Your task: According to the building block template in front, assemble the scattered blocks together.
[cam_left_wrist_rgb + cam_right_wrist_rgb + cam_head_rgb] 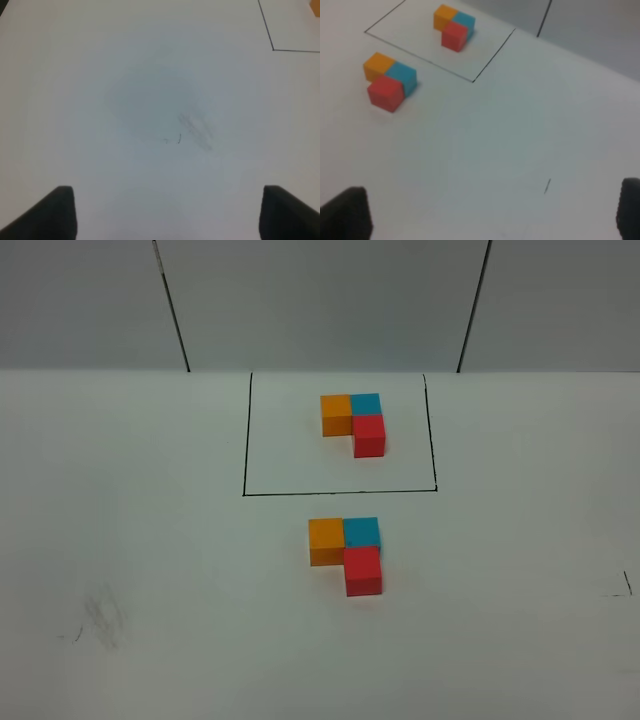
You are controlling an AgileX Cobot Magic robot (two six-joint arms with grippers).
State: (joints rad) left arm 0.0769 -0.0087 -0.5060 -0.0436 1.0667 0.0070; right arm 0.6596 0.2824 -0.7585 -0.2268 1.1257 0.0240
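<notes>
The building block template [355,418] is an L of orange, blue and red cubes inside a thin black rectangle [340,493] at the back middle; it also shows in the right wrist view [453,25]. The scattered blocks stand just in front of the frame, touching in the same L: orange [326,541], blue [362,532], red [363,570]. The right wrist view shows them too: orange [378,65], blue [402,76], red [385,92]. My left gripper [170,215] is open over bare table. My right gripper [487,212] is open, well away from the blocks. Neither shows in the exterior view.
The white table [150,540] has a grey smudge at the front left [100,618], also under the left gripper [197,130]. A small pen mark [625,585] lies at the right edge. A grey wall with two dark seams stands behind.
</notes>
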